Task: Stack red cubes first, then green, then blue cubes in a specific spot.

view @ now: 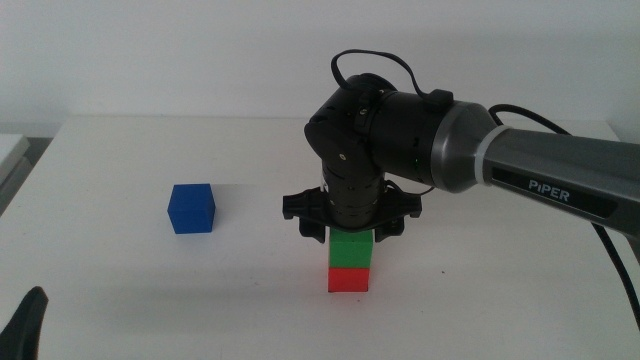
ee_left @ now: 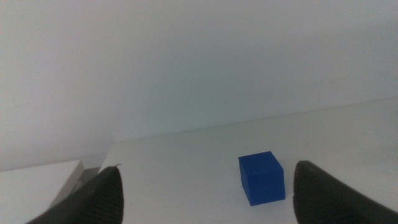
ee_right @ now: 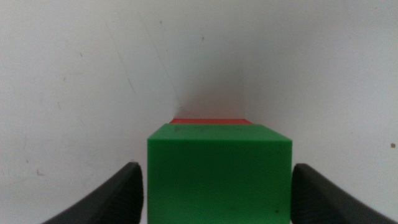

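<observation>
On my middle feed the right arm reaches in from the right edge of the frame, its grey forearm sloping up toward the centre and its wrist bent so that the right end effector (view: 351, 226) points straight down over the stack. Its two dark jaws are spread, one on each side of the green cube (view: 352, 248); through the right wrist camera I see at most a hairline gap between the green cube (ee_right: 219, 171) and each jaw, but the right end effector (ee_right: 217, 193) is open and holds nothing. The green cube sits squarely on the red cube (view: 350, 279), just right of centre and low in the middle frame, and from the wrist only a thin strip of the red cube (ee_right: 211, 121) shows behind the green top face. I cannot see the pen marks of the target spot under the stack. The left end effector (view: 27, 322) waits in the bottom left corner of the middle frame, only a dark tip showing; in its own camera the left end effector (ee_left: 205, 193) has its jaws wide apart and empty, with the blue cube (ee_left: 262, 178) ahead of them. I count three cubes: one red, one green, one blue. The blue cube (view: 192, 208) stands alone on the white surface (view: 120, 160), left of centre and well apart from the stack.
</observation>
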Robot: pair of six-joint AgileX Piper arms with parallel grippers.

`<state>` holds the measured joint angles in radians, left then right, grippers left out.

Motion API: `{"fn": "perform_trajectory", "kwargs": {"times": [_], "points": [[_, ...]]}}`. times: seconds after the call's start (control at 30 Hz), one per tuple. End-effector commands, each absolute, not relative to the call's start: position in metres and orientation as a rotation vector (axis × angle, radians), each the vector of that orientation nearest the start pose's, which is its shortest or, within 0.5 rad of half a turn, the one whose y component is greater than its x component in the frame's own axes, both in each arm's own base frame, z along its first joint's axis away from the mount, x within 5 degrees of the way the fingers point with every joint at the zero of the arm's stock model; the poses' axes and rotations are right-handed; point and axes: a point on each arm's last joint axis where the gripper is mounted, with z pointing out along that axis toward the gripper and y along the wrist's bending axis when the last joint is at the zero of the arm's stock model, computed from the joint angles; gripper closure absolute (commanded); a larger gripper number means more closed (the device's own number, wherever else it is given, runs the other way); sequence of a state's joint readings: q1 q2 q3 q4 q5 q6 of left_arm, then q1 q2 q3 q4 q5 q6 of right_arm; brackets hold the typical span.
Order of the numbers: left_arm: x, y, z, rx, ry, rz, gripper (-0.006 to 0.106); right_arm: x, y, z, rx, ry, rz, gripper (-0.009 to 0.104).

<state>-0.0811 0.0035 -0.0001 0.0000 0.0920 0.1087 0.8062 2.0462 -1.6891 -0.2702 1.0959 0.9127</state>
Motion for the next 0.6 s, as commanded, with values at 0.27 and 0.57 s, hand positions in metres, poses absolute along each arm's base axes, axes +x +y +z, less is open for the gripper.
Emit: {"fn": "perform_trajectory", "kwargs": {"times": [0.27, 0.57], "points": [[0.056, -0.005, 0.205, 0.143, 1.562, 0.018, 0.007, 0.310, 0.292, 0.245, -0.080, 2.778, 0.011, 0.013], [0.056, -0.005, 0.205, 0.143, 1.562, 0.018, 0.007, 0.271, 0.252, 0.350, -0.116, 2.601, 0.170, 0.011]]}}
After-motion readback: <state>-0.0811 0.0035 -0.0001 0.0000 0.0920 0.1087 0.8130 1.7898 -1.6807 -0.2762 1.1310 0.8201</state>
